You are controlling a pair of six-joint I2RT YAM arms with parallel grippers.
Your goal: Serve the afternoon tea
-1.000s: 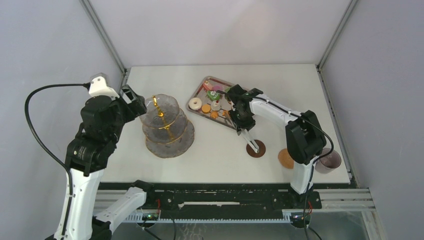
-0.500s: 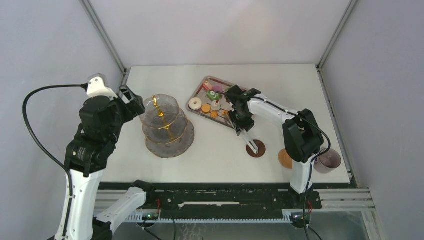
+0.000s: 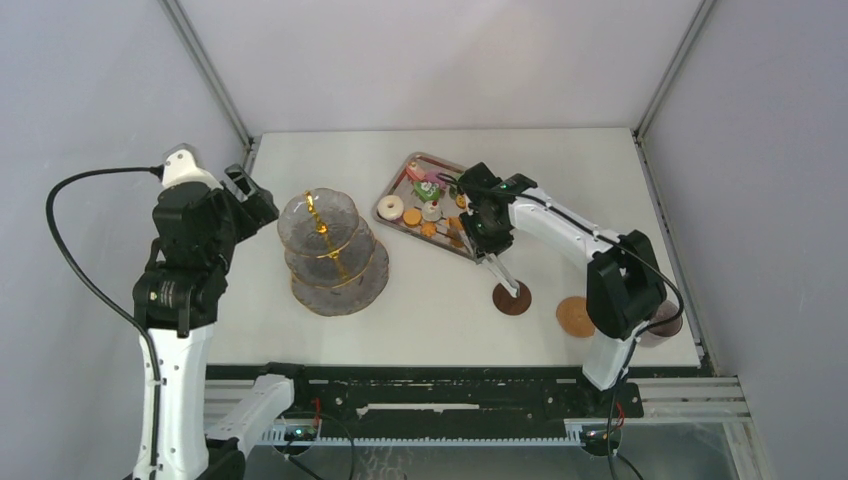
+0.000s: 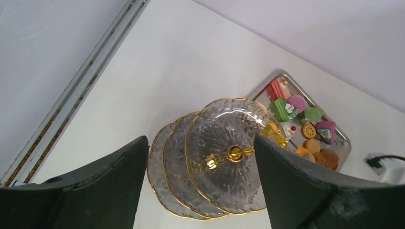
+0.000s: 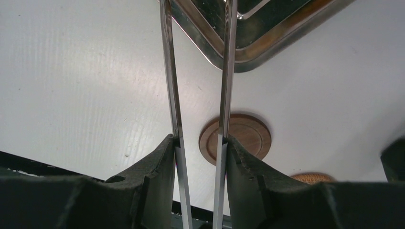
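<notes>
Top view: a white bench [image 3: 560, 170] stood inside grey walls [image 3: 90, 90]. One three-tier stand [image 3: 335, 250] stood toward the left edge, just beside the left hand [image 3: 248, 192]. The right hand [image 3: 485, 225] hovered at the near corner of one tray [image 3: 393, 183]. Two coasters [image 3: 512, 298] and one cup [image 3: 668, 322] lay toward the near right corner.

Left wrist view: the left hand was spread wide, holding nothing, above the stand.

Right wrist view: the right hand was clamped on one pair of tongs [image 5: 173, 95].

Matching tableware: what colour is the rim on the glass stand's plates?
Gold; the glass stand shows it best in the left wrist view.
</notes>
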